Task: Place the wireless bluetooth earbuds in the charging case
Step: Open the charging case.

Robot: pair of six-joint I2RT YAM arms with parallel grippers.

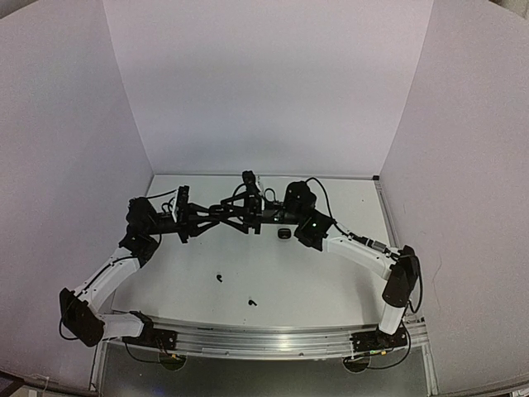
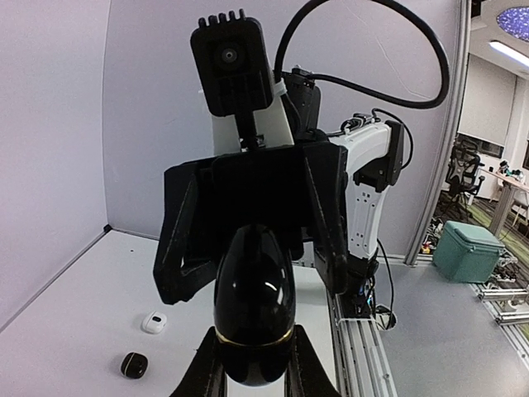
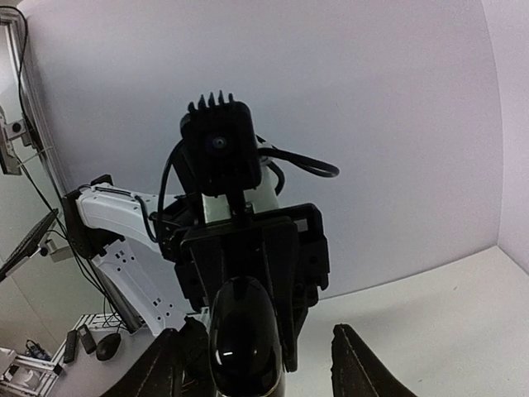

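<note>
The left gripper (image 2: 254,368) is squeezing shut on the black charging case (image 2: 252,302), the right gripper (image 3: 256,335) is standing open around that case, and two earbuds (image 1: 220,277) are lying on the table (image 1: 331,281), well apart from the case.

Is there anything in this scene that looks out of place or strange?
Nothing looks spilled or broken. One thing stands out: the black case is held in the air by the left fingers, while two small black earbuds lie loose on the table, apart from it.
</note>
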